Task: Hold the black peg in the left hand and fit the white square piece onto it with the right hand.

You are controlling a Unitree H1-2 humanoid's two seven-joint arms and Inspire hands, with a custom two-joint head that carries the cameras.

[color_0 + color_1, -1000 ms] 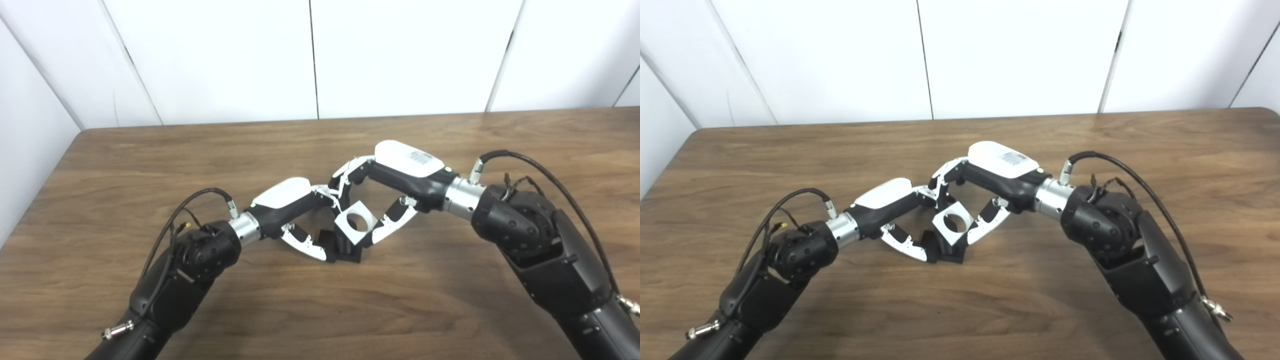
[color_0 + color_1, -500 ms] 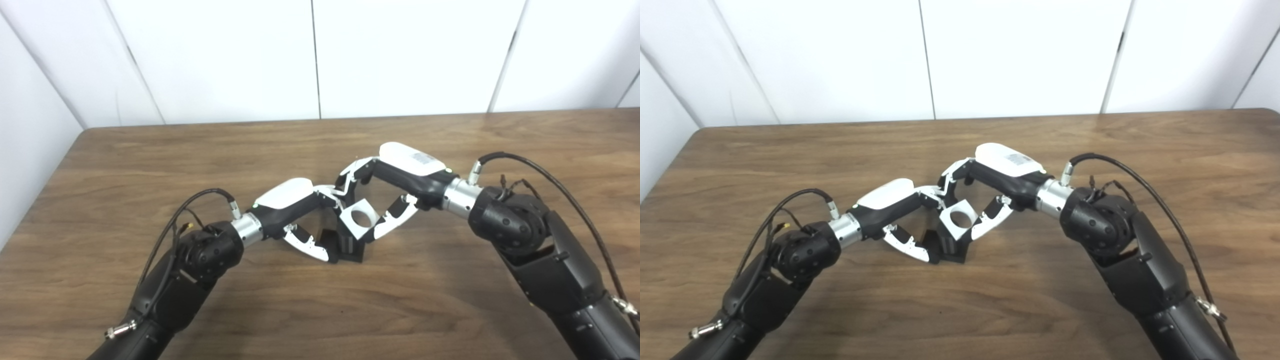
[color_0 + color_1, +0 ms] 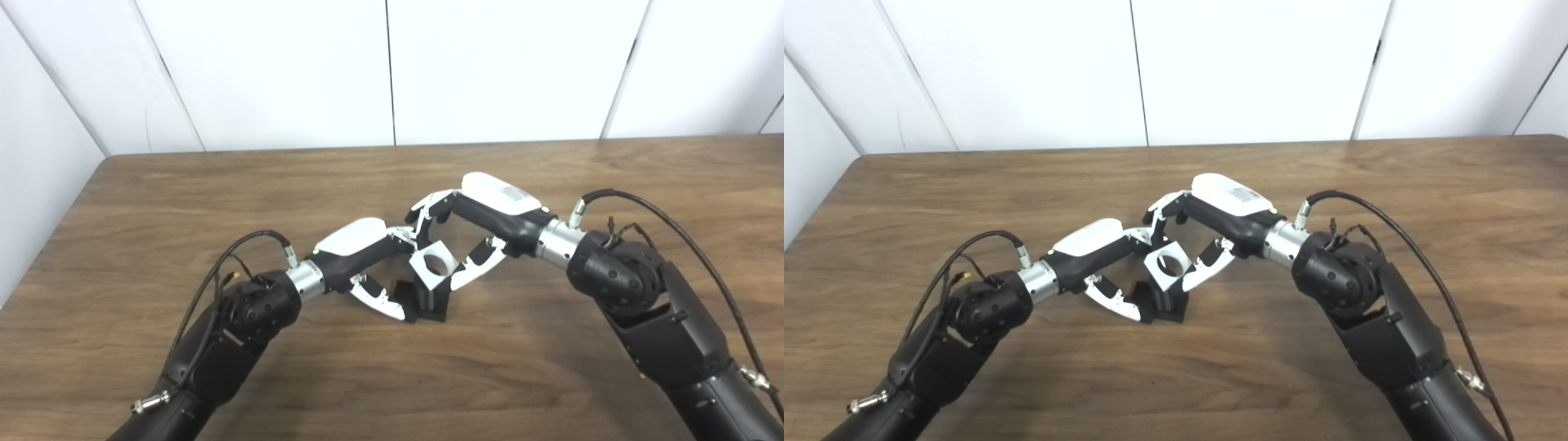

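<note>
The black peg (image 3: 430,304) stands upright on its square base on the wooden table (image 3: 392,367). My left hand (image 3: 367,257) is shut on the peg's base, fingers behind and thumb in front at the left. My right hand (image 3: 471,226) is shut on the white square piece (image 3: 432,264), which has a round hole in it. The piece is tilted and sits right at the peg's top; the peg's tip is hidden behind it. The same shows in the right eye view: peg (image 3: 1167,304), piece (image 3: 1168,264).
White wall panels (image 3: 392,67) stand behind the table's far edge. The table's left edge runs near the left wall. Cables loop off both wrists.
The right hand has carried the white piece slightly left and down, closer over the peg. The left hand keeps its hold on the peg. The camera has shifted a little.
</note>
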